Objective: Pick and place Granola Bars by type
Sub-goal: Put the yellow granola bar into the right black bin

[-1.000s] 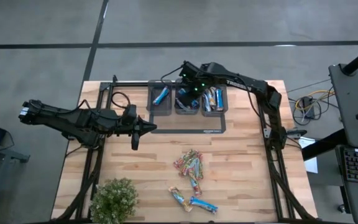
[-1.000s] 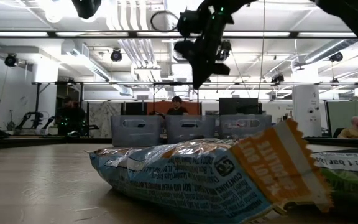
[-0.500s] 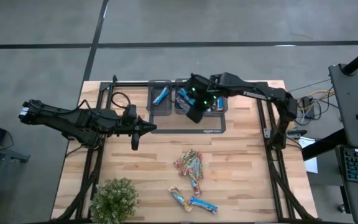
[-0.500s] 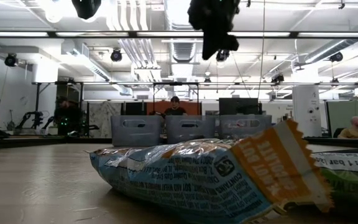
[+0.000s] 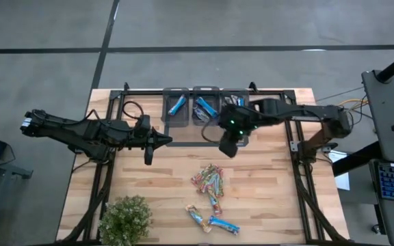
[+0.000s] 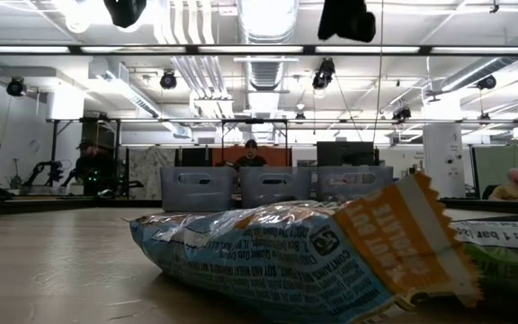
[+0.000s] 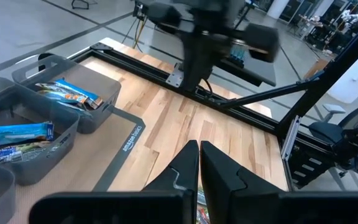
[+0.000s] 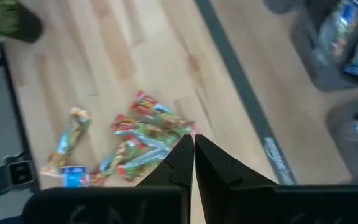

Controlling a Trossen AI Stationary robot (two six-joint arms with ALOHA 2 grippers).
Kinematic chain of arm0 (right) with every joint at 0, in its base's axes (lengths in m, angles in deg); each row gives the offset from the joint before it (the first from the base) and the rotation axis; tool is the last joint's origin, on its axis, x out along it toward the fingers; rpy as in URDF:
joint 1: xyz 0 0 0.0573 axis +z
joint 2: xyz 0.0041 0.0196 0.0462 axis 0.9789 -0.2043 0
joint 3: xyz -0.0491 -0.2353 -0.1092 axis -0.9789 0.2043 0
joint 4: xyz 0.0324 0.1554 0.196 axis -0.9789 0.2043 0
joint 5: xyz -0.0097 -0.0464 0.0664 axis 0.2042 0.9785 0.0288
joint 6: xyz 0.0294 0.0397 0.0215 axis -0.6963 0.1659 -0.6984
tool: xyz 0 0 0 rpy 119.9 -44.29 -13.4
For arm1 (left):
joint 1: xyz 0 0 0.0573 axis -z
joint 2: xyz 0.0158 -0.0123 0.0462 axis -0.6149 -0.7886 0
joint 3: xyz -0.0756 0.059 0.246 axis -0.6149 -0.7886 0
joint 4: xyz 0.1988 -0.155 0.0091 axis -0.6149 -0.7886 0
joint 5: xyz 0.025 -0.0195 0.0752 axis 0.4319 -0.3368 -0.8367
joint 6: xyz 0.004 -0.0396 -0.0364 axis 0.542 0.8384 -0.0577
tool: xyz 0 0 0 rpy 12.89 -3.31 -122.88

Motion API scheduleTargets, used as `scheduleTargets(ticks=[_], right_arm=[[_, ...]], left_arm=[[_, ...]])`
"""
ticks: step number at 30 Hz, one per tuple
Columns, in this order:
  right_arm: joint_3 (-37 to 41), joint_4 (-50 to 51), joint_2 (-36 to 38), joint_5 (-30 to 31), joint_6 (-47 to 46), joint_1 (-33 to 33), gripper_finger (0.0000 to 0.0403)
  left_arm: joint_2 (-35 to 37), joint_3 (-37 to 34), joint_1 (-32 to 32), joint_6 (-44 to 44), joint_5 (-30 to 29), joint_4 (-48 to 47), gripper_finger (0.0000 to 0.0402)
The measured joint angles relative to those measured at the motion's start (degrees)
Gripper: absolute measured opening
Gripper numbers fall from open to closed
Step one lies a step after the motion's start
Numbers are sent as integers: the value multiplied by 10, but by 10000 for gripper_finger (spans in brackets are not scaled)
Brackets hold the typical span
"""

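Multicoloured Granola Bars [image 5: 209, 181] lie in a loose pile on the wood mid-table, with blue ones [image 5: 214, 223] nearer the front edge. One blue bar [image 6: 295, 252] fills the low view's foreground. Other bars lie in the grey bins [image 5: 176, 106] at the far edge. My right gripper [image 5: 228, 147] hangs shut and empty over the mat's near edge, between the bins and the pile [image 8: 148, 137]; its fingers [image 8: 180, 163] point steeply down. My left gripper [image 5: 168, 140] waits shut and empty at the mat's left end, pointing toward the table's right [image 7: 199, 155].
A leafy plant [image 5: 125, 220] stands at the near left corner. A black-framed mat [image 5: 183, 141] carries three bins in a row [image 6: 275, 186]. Bare wood lies between the mat and the pile. People sit in the room beyond the table.
My right gripper has come away from above the middle bin toward the table's near edge and a little right, rising almost out of the top of the low view. It has stayed shut with nothing in it. The bars have not moved.
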Motion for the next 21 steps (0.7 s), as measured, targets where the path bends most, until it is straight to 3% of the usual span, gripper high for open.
scheduleTargets(ticks=[9,14,21], right_arm=[[92,-81,75,1,-56,81,8],[125,-94,107,8,-105,130,8],[148,-94,148,99,-170,196,8]], left_arm=[[0,0,0,0,0,0,0],[0,0,0,0,29,2,0],[-2,1,1,-13,63,18,0]])
